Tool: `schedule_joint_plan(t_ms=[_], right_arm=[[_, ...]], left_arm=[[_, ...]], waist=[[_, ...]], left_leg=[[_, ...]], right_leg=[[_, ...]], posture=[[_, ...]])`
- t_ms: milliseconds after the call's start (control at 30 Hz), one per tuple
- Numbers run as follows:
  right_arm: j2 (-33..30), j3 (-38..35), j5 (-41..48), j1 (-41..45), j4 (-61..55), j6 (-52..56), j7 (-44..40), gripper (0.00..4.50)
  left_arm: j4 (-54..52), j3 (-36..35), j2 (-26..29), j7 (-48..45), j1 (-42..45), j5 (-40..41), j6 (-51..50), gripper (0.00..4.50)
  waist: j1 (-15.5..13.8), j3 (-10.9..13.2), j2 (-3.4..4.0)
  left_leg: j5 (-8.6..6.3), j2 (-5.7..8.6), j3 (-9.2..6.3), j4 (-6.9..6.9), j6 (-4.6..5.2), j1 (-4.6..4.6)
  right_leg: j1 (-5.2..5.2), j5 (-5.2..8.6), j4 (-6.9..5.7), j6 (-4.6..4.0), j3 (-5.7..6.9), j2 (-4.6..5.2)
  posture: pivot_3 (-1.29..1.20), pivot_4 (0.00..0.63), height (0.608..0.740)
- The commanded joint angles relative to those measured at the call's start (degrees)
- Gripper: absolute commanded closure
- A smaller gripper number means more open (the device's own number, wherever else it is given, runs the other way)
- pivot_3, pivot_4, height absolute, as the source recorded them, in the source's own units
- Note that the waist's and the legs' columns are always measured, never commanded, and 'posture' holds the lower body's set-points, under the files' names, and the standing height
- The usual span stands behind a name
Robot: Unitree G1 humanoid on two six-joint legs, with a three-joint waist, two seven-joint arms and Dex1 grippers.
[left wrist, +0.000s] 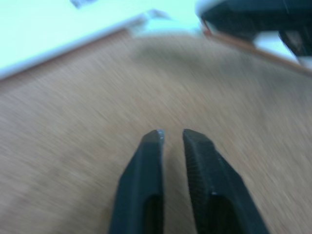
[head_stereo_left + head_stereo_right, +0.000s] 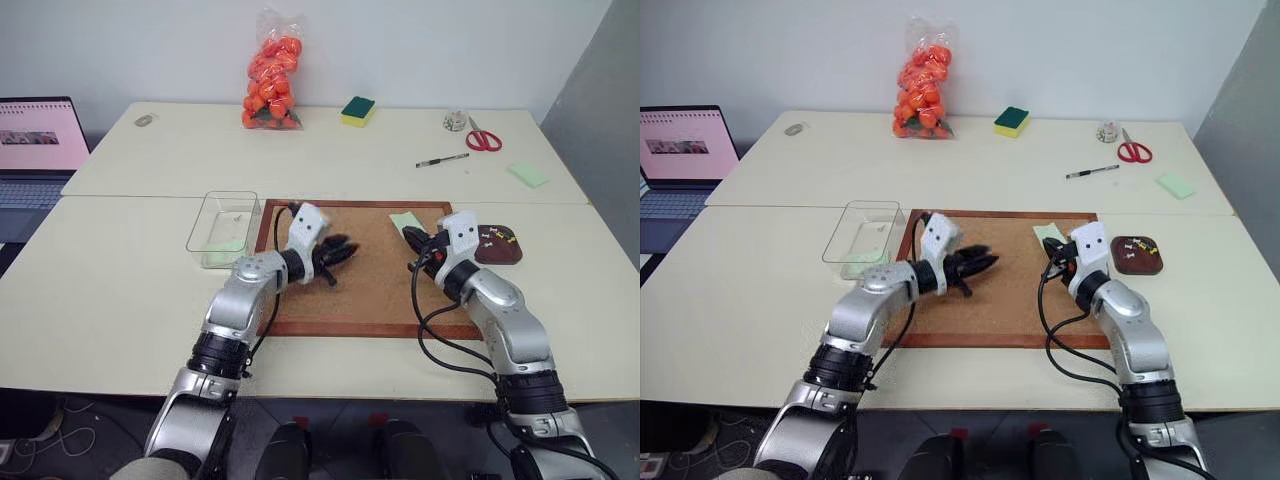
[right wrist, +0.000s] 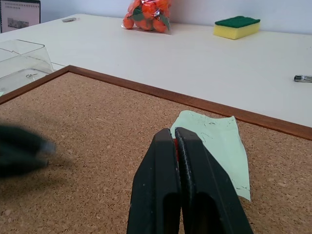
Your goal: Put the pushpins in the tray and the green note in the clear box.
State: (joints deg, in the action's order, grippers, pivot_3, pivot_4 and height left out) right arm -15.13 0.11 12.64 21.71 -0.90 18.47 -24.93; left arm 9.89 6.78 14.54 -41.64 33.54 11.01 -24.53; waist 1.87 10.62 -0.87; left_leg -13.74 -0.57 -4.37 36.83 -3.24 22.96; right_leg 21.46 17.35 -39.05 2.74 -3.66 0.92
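I see the pale-green note lying creased on the cork board; my right hand pinched shut on a red pushpin, left hand slightly parted, empty.

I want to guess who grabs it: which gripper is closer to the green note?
Right. The right gripper is right by the green note; the left gripper is over the cork board's middle, farther away.

Rough grainy cork board, smooth wood frame; thin matt paper green note; glossy plastic clear box; matt worktop.
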Motion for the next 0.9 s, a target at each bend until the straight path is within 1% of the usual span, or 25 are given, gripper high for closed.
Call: schedule_joint_plan(t_ms=[33,67,100,133,267,333,433,533,733,900], right_arm=[[-0.35,-0.33,0.62,0.04,-3.36,0.10,-0.40,4.50],[-0.37,-0.33,0.71,-0.08,-3.72,0.27,-0.43,4.50],[-0.37,-0.30,0.79,-0.08,-3.96,0.43,-0.47,4.50],[-0.44,-0.26,0.95,-0.14,-4.34,0.70,-0.67,4.50],[-1.43,-0.14,1.90,-0.78,-6.56,2.30,-2.34,4.50],[-2.04,-0.32,2.39,-1.18,-7.78,3.32,-3.04,4.50],[-2.95,-0.36,3.80,-1.62,-10.06,5.44,-4.04,4.50],[-3.80,-0.13,5.45,-2.09,-12.76,8.19,-5.13,4.50],[-5.12,-0.03,9.17,-2.20,-17.50,13.67,-6.58,4.50],[-5.53,-0.05,11.08,-1.68,-19.72,16.62,-6.77,4.50]], left_arm=[[-0.64,0.09,0.72,-0.08,1.39,-0.77,3.50,2.91],[-0.08,0.55,1.55,-0.85,1.77,-1.74,6.00,2.55],[0.62,0.90,2.32,-1.75,2.18,-2.47,8.34,2.52],[1.51,1.40,3.23,-3.02,2.60,-3.19,11.06,2.37],[5.75,3.07,5.97,-8.00,4.41,-5.12,22.31,1.48],[7.82,3.51,6.52,-9.65,5.41,-5.85,26.78,1.13],[11.84,3.93,6.57,-11.36,7.36,-6.97,33.71,0.50],[16.28,4.42,6.46,-13.35,9.99,-7.62,38.82,0.06],[26.06,6.57,6.20,-16.76,14.87,-10.53,47.27,0.06],[32.83,8.85,5.79,-17.43,18.31,-14.18,55.07,0.06]], waist=[[0.02,0.00,0.00],[0.01,0.00,0.00],[0.03,0.00,0.00],[0.04,0.00,0.00],[-0.02,0.00,0.00],[-0.03,0.00,0.00],[-0.07,0.00,0.00],[-0.05,0.00,-0.01],[0.07,0.01,-0.01],[0.02,0.01,-0.02]], left_leg=[[0.00,0.00,0.00,0.00,0.00,0.00],[0.00,0.01,0.01,0.00,0.00,-0.01],[0.00,0.00,0.00,0.00,0.00,0.01],[0.00,0.00,0.00,-0.01,-0.01,0.00],[0.00,0.01,0.02,-0.02,-0.01,0.00],[0.00,0.02,0.02,-0.02,-0.01,0.02],[0.00,0.02,0.02,-0.02,-0.01,0.03],[0.00,0.03,0.00,-0.02,0.00,0.04],[0.00,0.02,0.01,-0.01,0.00,0.05],[0.00,0.01,-0.01,-0.02,0.01,0.06]], right_leg=[[0.00,0.00,0.00,0.00,0.00,0.00],[0.00,0.00,0.01,0.00,-0.02,0.01],[0.02,0.00,0.01,0.00,0.00,0.00],[0.02,0.00,0.01,0.00,-0.01,0.00],[0.03,0.00,0.01,0.00,-0.02,0.00],[0.03,0.00,0.03,0.00,-0.01,0.01],[0.03,0.00,0.04,0.00,0.00,0.01],[0.02,0.00,0.04,0.00,0.02,0.01],[0.04,0.00,0.03,0.00,0.02,-0.02],[0.05,0.00,0.03,0.00,0.02,-0.06]], posture=[[0.00,0.150,0.740],[0.00,0.150,0.740],[0.00,0.150,0.740],[0.00,0.150,0.740],[0.00,0.150,0.740],[0.00,0.150,0.740],[0.00,0.150,0.740],[0.00,0.150,0.740],[0.00,0.150,0.740],[0.00,0.150,0.740]])
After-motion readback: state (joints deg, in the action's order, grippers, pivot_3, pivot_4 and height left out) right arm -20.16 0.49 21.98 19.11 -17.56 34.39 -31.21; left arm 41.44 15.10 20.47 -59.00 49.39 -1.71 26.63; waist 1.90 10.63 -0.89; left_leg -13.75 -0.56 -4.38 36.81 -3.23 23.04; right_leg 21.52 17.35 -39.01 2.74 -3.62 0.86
